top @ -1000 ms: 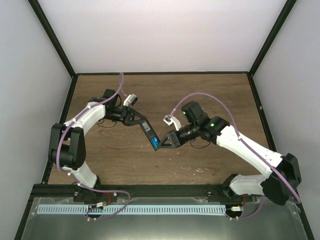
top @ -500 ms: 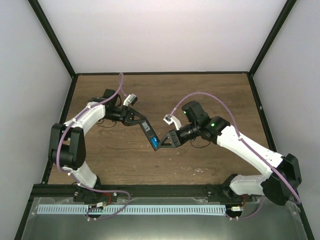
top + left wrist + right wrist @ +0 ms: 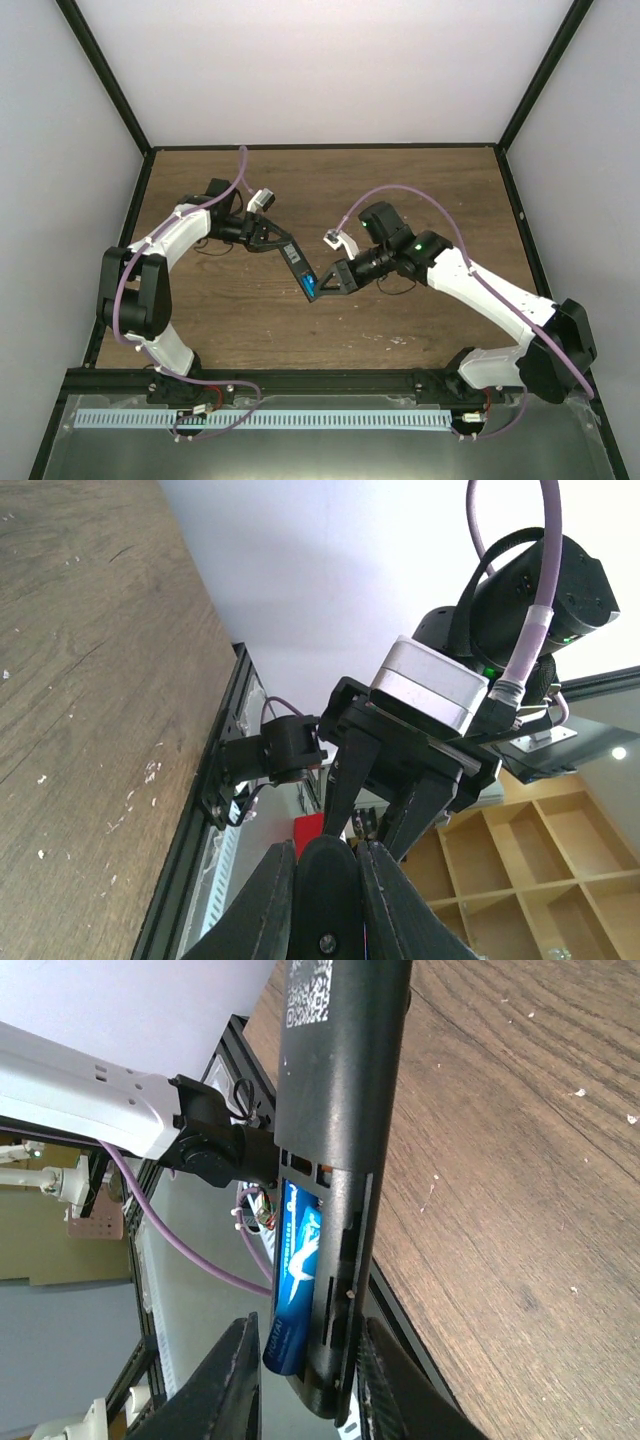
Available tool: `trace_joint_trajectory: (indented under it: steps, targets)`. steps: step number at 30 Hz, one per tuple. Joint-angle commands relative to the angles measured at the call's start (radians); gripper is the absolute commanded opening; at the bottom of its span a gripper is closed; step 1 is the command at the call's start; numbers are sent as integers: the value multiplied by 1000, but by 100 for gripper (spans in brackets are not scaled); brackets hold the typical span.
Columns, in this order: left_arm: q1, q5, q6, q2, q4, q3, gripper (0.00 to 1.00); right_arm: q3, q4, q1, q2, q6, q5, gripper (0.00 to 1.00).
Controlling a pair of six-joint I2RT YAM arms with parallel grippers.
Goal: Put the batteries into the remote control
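The black remote control (image 3: 295, 260) is held in the air, back side up, by my left gripper (image 3: 272, 242), which is shut on its far end; in the left wrist view it sits between the fingers (image 3: 325, 880). A bright blue battery (image 3: 293, 1290) lies in the open compartment at the remote's (image 3: 335, 1080) free end and sticks out slightly past it; it shows as a blue spot from above (image 3: 311, 286). My right gripper (image 3: 305, 1385) is open, with its fingers on either side of that end and a small gap to the battery. It also shows from above (image 3: 322, 285).
Brown wooden table (image 3: 400, 190) with pale specks of debris near the front right (image 3: 398, 340). Black frame rails run along the table's edges, with a metal rail (image 3: 300, 380) at the near edge. White walls enclose the back and sides.
My right arm has shifted slightly left, bringing its gripper closer around the remote's battery end. The left arm and the remote have stayed still.
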Motion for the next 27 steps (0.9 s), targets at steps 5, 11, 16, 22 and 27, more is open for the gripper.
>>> trace_joint_trajectory:
  steps: [5,11,16,22,27]
  targets:
    - [-3,14,24,-25,20,-1,0,67,11,5,9,-25,-24,16]
    - [-4,18,24,-23,20,-2,0,68,18,5,18,-30,-35,8]
    - [-4,14,25,-24,21,-2,0,72,14,5,22,-34,-33,11]
    - [7,-3,24,-14,20,6,0,77,8,3,-41,-34,53,27]
    - [30,-42,-22,-10,49,38,0,96,-22,-5,-103,-50,267,39]
